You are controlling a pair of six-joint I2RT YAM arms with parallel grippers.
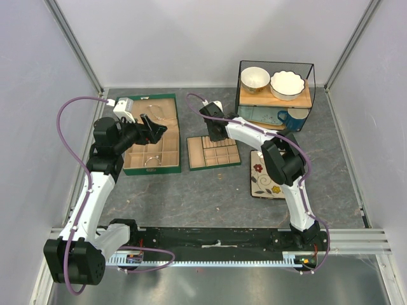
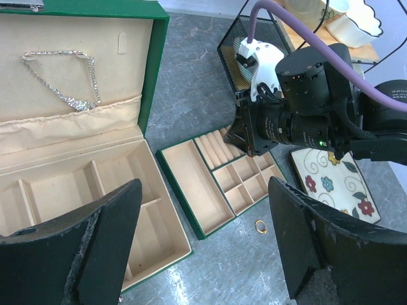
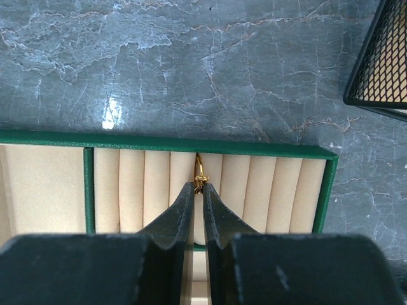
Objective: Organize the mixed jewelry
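My right gripper (image 3: 198, 185) is shut on a small gold ring (image 3: 199, 173), which sits in a slot of the ring rolls at the far edge of the tan compartment tray (image 3: 210, 152). From above, this gripper (image 1: 213, 135) is over the tray (image 1: 213, 153). My left gripper (image 2: 205, 184) is wide open and empty, held above the open green jewelry box (image 1: 151, 135). A second gold ring (image 2: 261, 225) lies on the table in front of the middle of the tray's near edge. A sparkling chain necklace (image 2: 63, 82) hangs in the box lid. A thin silver bangle (image 1: 151, 161) lies in a box compartment.
A black wire shelf (image 1: 276, 95) at the back right holds two white bowls and a blue mug. A floral mat (image 1: 267, 175) lies right of the tray. The right arm's wrist camera (image 2: 299, 121) hangs over the tray's far side.
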